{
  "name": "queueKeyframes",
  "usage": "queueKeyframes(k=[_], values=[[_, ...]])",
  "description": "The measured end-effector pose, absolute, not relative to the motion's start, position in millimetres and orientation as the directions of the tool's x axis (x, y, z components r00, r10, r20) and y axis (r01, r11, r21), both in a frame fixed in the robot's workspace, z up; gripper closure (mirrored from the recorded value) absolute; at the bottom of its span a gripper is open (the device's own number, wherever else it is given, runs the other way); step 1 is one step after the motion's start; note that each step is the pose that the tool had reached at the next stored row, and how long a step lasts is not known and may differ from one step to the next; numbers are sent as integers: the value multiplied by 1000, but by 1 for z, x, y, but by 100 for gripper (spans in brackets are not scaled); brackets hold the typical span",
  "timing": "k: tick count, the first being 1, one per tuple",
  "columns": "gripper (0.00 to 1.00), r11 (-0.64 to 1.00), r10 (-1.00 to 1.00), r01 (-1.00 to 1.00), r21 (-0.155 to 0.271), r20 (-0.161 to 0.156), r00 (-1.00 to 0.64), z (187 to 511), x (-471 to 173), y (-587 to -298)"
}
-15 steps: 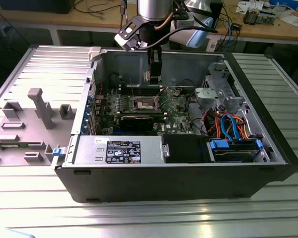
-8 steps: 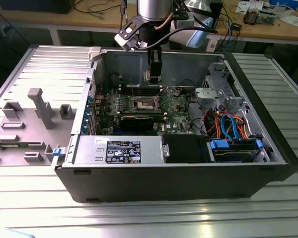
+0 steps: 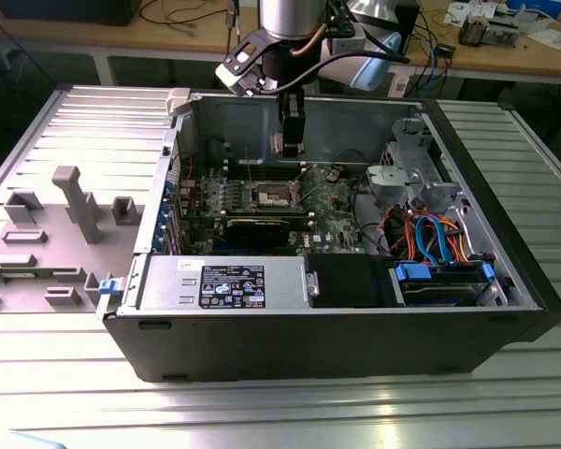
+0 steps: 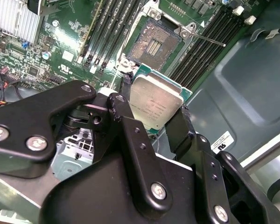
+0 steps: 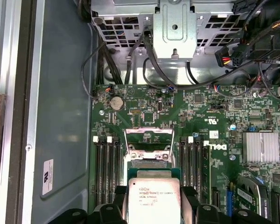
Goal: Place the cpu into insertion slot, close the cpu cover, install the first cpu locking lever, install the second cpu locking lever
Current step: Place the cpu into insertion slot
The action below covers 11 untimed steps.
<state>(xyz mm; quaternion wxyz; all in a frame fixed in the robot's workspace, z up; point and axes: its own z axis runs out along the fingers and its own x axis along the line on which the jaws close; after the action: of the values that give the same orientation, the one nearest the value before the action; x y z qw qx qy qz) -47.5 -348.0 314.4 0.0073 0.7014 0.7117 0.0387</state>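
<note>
Your pincer is clamped on the cpu by two opposite edges (silver lid toward the camera). The insertion slot lies bare just beyond the cpu's leading edge, its cpu cover swung up out of the way.

The cpu, a small flat square with a dull silver top on a green edge, is held above the board, not seated, pinched on two opposite sides by the gripper. The slot lies open mid-board, toward the case's far wall, its dark pin field bare inside a shiny rim. The cover, a thin silvery frame, stands swung up at the slot's edge. A thin wire lever juts free from one slot corner.
</note>
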Motion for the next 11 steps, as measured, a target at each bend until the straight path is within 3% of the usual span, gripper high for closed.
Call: queueKeyframes(k=[11], values=[[45,13,999,998,65,50,-16,314,-47,-348]])
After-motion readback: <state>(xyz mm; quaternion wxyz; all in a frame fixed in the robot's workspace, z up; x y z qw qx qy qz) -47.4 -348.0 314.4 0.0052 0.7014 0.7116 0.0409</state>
